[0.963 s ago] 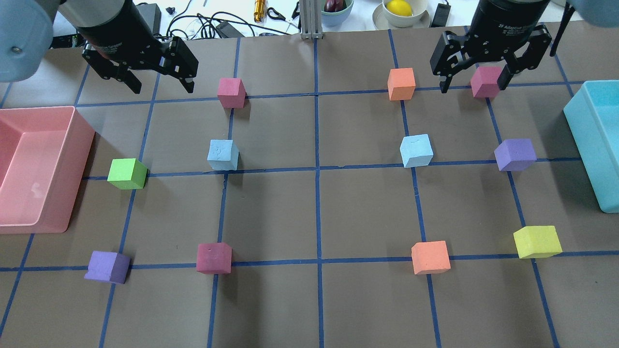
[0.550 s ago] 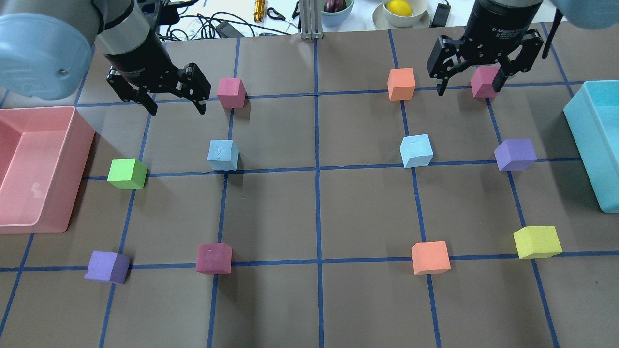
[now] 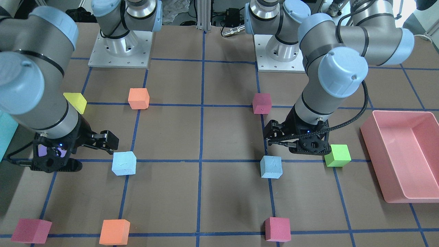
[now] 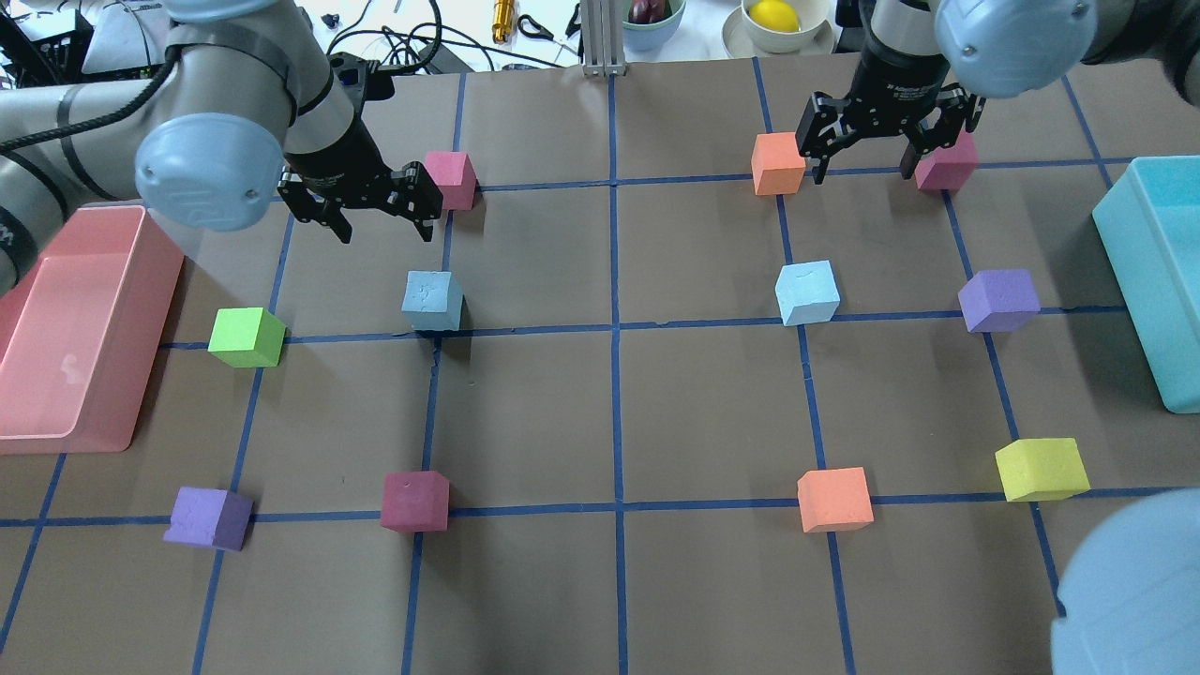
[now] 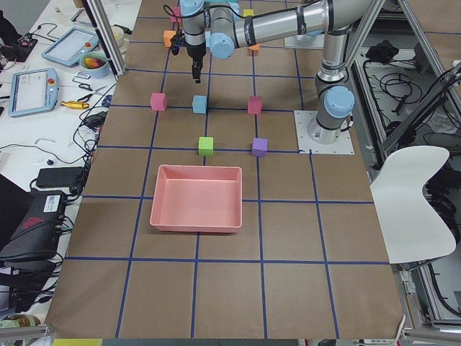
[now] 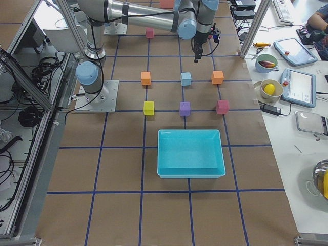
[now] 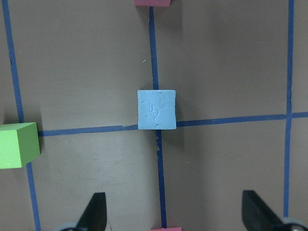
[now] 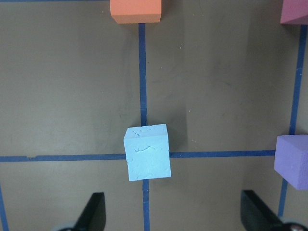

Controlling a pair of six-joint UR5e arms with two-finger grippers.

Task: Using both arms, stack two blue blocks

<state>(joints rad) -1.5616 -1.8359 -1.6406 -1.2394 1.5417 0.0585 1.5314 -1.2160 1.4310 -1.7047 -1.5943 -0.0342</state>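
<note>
Two pale blue blocks lie apart on the brown table. The left blue block (image 4: 432,300) (image 3: 271,167) fills the centre of the left wrist view (image 7: 156,109). The right blue block (image 4: 807,292) (image 3: 124,163) shows in the right wrist view (image 8: 147,152). My left gripper (image 4: 386,225) (image 3: 296,148) (image 7: 175,214) is open and empty, hanging above the table just beyond the left block. My right gripper (image 4: 863,171) (image 3: 80,154) (image 8: 174,214) is open and empty, above the table beyond the right block, between an orange cube (image 4: 778,163) and a magenta cube (image 4: 947,171).
A pink bin (image 4: 159,272) stands at the left edge and a teal bin (image 4: 1139,272) at the right edge. A magenta cube (image 4: 448,178) sits by my left gripper. A green cube (image 4: 247,337), purple cube (image 4: 999,300) and yellow cube (image 4: 1041,469) lie around.
My left gripper has moved right and lower toward the left blue block. My right gripper has moved left and lower. Both stay open; no block has moved.
</note>
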